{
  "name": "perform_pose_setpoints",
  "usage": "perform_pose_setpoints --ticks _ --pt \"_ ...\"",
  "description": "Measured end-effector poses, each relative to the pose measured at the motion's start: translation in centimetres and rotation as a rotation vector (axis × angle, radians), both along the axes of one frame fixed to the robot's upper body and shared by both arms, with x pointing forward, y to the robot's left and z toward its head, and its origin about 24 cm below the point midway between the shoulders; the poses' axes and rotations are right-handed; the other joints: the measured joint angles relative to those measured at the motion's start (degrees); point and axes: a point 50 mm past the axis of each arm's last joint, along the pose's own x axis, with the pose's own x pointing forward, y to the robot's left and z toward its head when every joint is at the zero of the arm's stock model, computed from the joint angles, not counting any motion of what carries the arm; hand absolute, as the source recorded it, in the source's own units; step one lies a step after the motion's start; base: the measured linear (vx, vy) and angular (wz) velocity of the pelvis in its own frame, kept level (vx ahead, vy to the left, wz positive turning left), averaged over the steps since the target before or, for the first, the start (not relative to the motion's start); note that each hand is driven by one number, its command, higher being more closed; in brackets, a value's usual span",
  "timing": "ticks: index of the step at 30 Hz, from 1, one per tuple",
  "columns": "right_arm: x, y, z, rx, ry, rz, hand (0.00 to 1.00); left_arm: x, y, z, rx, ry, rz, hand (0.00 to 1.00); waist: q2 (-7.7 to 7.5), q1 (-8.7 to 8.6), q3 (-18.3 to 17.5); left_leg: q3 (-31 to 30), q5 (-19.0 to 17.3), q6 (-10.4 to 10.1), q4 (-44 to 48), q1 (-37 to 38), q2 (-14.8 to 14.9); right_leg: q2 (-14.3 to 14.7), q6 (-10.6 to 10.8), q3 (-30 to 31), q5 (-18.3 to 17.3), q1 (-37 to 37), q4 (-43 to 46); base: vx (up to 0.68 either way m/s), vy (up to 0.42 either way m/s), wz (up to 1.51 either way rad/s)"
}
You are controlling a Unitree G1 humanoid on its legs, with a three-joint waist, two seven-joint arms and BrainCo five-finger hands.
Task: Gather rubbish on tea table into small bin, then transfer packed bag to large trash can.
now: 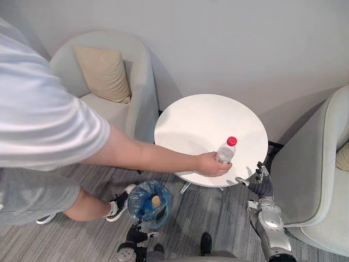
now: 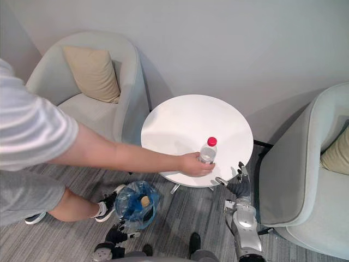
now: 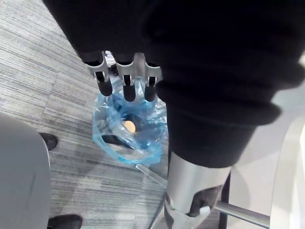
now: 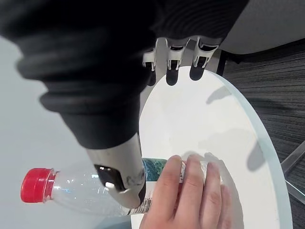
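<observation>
A person's hand (image 1: 214, 164) gripped the bottle (image 1: 226, 150) on the table (image 1: 202, 120); the right hand (image 1: 262, 186) hung spread at its edge, the left hand (image 3: 127, 83) loosely spread by the bin (image 1: 136, 201)

Soft, even indoor light fills the room, with no hard beams and no glare. The white round table (image 1: 202, 117) is the brightest thing in it, its top close to washed out. A person's arm (image 1: 152, 155) and a clear bottle (image 1: 226, 151) lay pale grey shadows on the top near its front edge. In its own wrist view the right hand (image 4: 171, 62) drops faint finger shadows onto the same top, while its dark cover goes almost black. Broad, soft-edged shadows lie on the wall (image 1: 229, 43) beside each armchair (image 1: 117, 103). Small highlights glint on the crinkled blue bag (image 3: 128, 138).
</observation>
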Motion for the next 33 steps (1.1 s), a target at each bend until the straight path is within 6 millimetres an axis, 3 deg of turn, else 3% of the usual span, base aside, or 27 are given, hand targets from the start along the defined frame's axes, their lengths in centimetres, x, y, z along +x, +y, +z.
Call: perform_pose_setpoints --ticks 12,33 --pt "2.4 1.6 0.5 -0.010 -0.014 0.085 0.00 0.4 0.0 0.1 0.000 -0.016 -0.002 0.00 0.34 0.35 0.73 -0.62 0.32 0.19 0.05 -0.20 -0.25 -0.20 -0.19 -0.42 0.11 -0.32 0.01 0.03 0.013 0.03" --pt "2.0 1.6 0.3 -0.033 -0.002 0.094 0.00 0.4 -0.1 0.2 0.002 -0.020 -0.010 0.00 0.13 0.14 1.37 -1.42 0.37 0.23 -0.81 0.95 -0.03 -0.04 -0.05 -1.20 -0.12 0.67 0.00 -0.03 -0.001 0.01"
